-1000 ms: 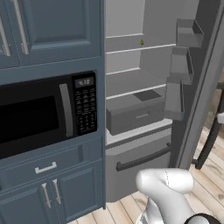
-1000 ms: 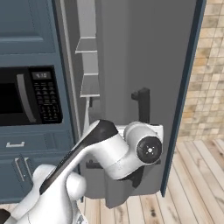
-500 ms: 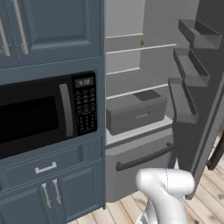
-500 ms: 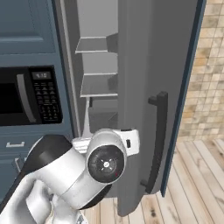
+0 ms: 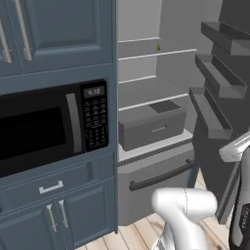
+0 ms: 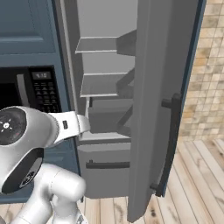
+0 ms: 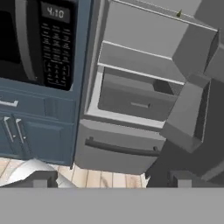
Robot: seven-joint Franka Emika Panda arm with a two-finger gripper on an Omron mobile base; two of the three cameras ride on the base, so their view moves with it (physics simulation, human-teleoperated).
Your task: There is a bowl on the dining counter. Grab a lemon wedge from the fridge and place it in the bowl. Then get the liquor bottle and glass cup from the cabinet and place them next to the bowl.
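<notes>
The fridge (image 5: 161, 112) stands wide open, filling the centre and right of the left base view, its grey shelves bare but for one speck: the lemon wedge (image 5: 158, 47), tiny and yellow-green, sits on the upper shelf near the top middle of that frame. In the hand view the same wedge (image 7: 178, 14) shows at the very top right, on the top shelf's front part, well apart from everything else. Below it, mid-frame, a grey drawer box (image 5: 151, 126) rests on a lower shelf, and under that the fridge's bottom drawer with a dark bar handle (image 5: 161, 176) runs across. The open fridge door (image 6: 155, 100) swings out to the right in the right base view, dark vertical handle (image 6: 170, 144) on its outer face, door bins stepping down the right edge of the left base view. To the left of the fridge, the black microwave (image 5: 49, 127) is set in dark blue cabinetry, clock lit. The gripper (image 7: 109, 179) sits at the bottom of the hand view, its two dark fingertips (image 7: 39, 178) spread far apart with nothing between them, aimed at the fridge's lower drawer and well short of the wedge.
</notes>
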